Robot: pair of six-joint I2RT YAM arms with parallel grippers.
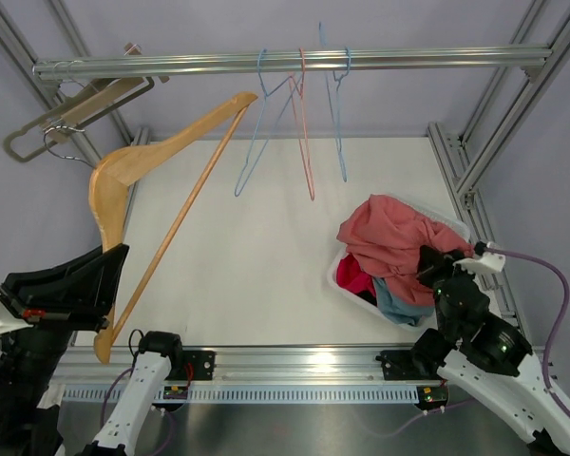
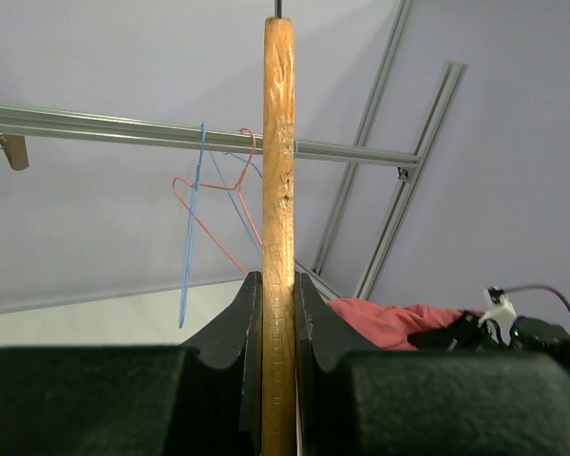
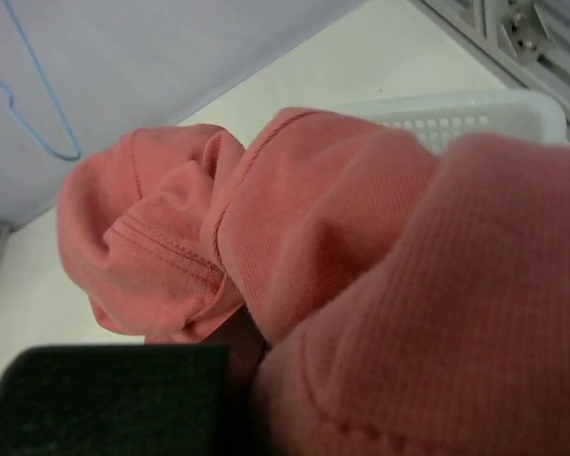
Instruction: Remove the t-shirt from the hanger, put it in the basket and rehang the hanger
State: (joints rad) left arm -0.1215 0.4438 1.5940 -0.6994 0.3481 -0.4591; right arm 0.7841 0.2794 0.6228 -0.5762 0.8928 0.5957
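A: Big stuff first?
B: White table (image 1: 266,275), w/ a metal rail (image 1: 294,60) across the back above it. Wooden hanger (image 1: 142,185) is on the left, off the rail, slanted; its lower end is down by the table's near edge.

A: Who has it?
B: Left gripper (image 2: 278,285). The jaws are nearly closed w/ the wooden bar squeezed between them, both inner faces touching it. In the wrist view the bar runs straight up from the jaws.

A: Containers?
B: One white plastic basket (image 1: 333,274), right side of the table, near the right arm. It's heaped over the rim.

A: And in it?
B: The t-shirt (image 1: 389,237), salmon pink, is bunched on top and spills over the edges. It's well apart from the wooden hanger. Under it are a magenta garment (image 1: 356,280) and a light blue garment (image 1: 399,306).

A: Right gripper (image 1: 435,266)?
B: It's at the tee's near-right edge. In the wrist cam, fabric fills the view and presses against one dark finger (image 3: 114,399). Can't tell how wide the jaws are or if they're pinching cloth.

A: Small stuff?
B: Thin wire hangers (image 1: 306,142), blue and red, hang from the rail mid-span.
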